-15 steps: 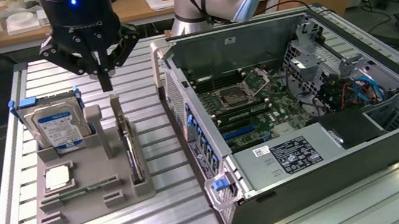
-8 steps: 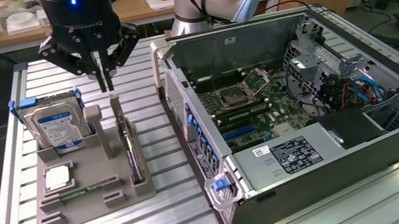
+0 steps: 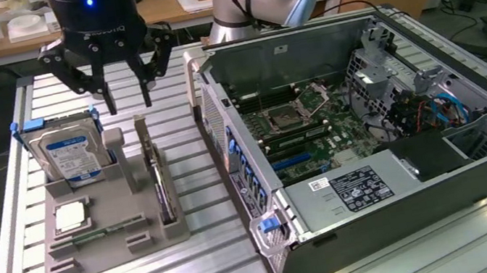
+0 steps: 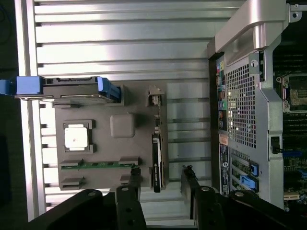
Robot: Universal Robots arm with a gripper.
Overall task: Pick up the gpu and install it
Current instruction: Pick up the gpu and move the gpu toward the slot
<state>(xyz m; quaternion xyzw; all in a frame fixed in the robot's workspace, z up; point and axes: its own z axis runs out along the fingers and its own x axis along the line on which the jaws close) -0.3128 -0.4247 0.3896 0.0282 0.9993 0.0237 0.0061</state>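
In the exterior view the gripper (image 3: 128, 100) hangs with its fingers spread apart and empty, above the far part of the grey tray (image 3: 122, 203). The gpu (image 3: 160, 186) stands on its long edge in a slot along the tray's side at the exterior view's right. Its pale bracket is at the far end, below the gripper and untouched. I judge the card light and stiff but fragile. It is a thin board, best pinched across its two flat faces near the upper edge, well away from the connector edge down in the slot. The hard drive (image 3: 70, 155) stands upright to the exterior view's left of the card, with a gap between them. The open computer case (image 3: 371, 138) sits just beside the tray on the exterior view's right, so room for a finger on that side looks narrow.

In the wrist view the gpu (image 4: 157, 163) shows edge-on as a dark strip, with the fingers (image 4: 135, 179) standing wide of it on either side. The processor chip (image 4: 76, 136) lies flat and the memory stick (image 4: 103, 164) stands on its long edge in the tray, apart from the card. A straight lift upward looks unobstructed.
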